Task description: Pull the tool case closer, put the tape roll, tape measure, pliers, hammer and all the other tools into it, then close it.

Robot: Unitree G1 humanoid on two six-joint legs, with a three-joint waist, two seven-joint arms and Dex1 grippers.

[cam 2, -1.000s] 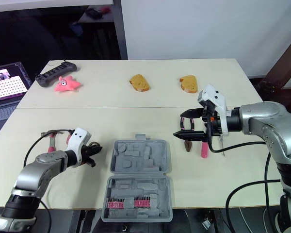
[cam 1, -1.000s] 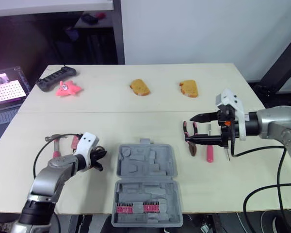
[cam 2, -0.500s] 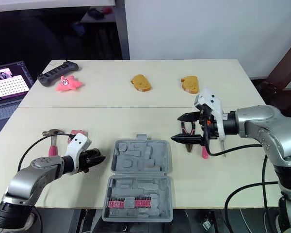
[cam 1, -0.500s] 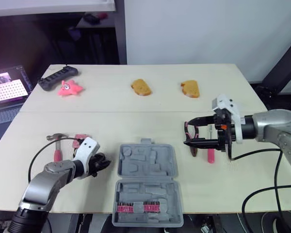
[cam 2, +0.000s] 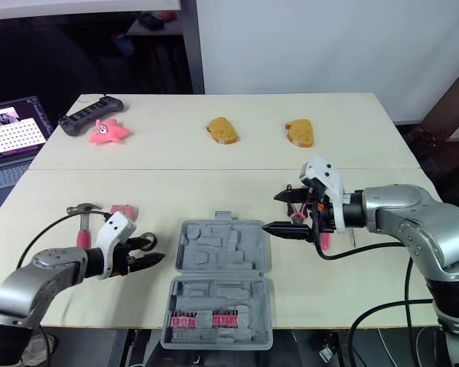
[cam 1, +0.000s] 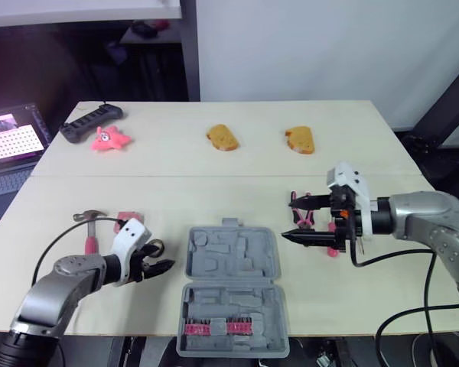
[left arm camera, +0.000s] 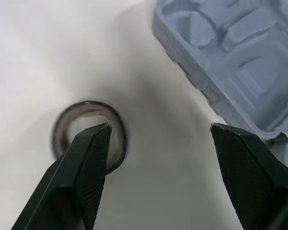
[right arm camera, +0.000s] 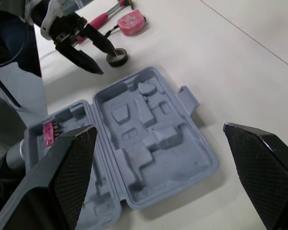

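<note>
Finds the tool case (cam 1: 233,260) lying open at the middle of the tabletop's front edge, with the tape roll (right arm camera: 117,57) flat on the tabletop just beside its left side. Records the left gripper (left arm camera: 161,128) spread wide low over that roll, gripping nothing, and the right gripper (cam 1: 288,218) likewise spread and empty just off the case's right side. Notes the hammer (cam 1: 90,229) and tape measure (cam 1: 126,219) together toward the left edge.

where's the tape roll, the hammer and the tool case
Dark round tape roll (left arm camera: 86,106): left wrist view, on its dark rim.
Pink-handled metal hammer (cam 1: 89,243): left eye view, on the pink handle.
Grey plastic open tool case (cam 1: 233,264): left eye view, on the moulded far half.
</note>
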